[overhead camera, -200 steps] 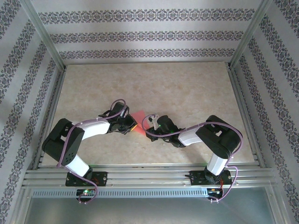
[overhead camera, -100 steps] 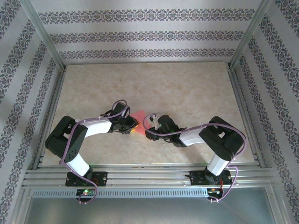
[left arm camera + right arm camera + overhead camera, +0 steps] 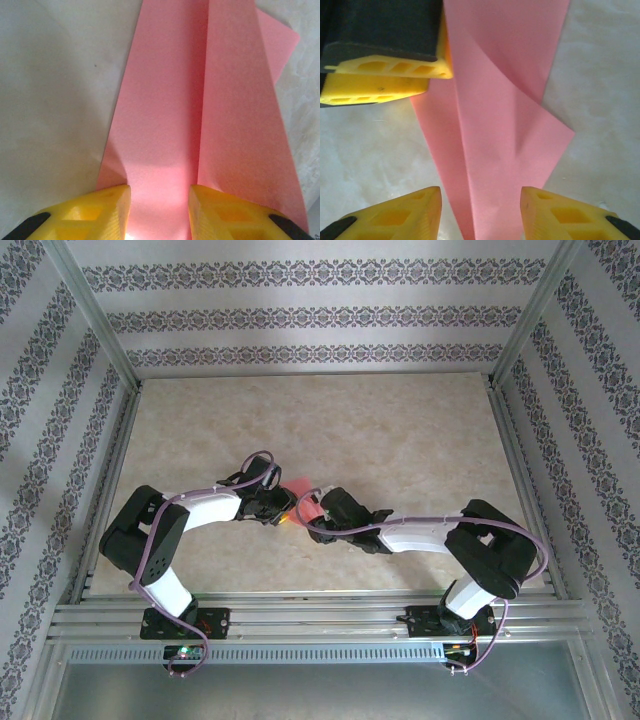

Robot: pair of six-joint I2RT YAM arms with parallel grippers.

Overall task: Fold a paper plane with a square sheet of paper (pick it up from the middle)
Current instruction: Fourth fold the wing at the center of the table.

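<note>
The pink sheet of paper, folded into a narrow dart-like paper plane (image 3: 303, 490), lies on the table between the two wrists. In the left wrist view the paper plane (image 3: 200, 100) shows a long centre crease and layered flaps. My left gripper (image 3: 159, 212) is open, its yellow fingertips (image 3: 100, 212) standing apart over the plane's near end. My right gripper (image 3: 480, 212) is open too, straddling the plane's (image 3: 505, 125) narrow end from the other side. The left gripper's yellow finger (image 3: 385, 75) rests by the paper's far part. In the top view, left gripper (image 3: 283, 511) and right gripper (image 3: 316, 510) nearly meet.
The beige marbled tabletop (image 3: 400, 430) stretches behind and to both sides of the arms. Metal frame rails (image 3: 320, 612) run along the near edge, and patterned walls close in the table's other sides.
Both grippers' jaws have opened off the folded paper. The right gripper has risen slightly, still covering part of the paper in the top view.
</note>
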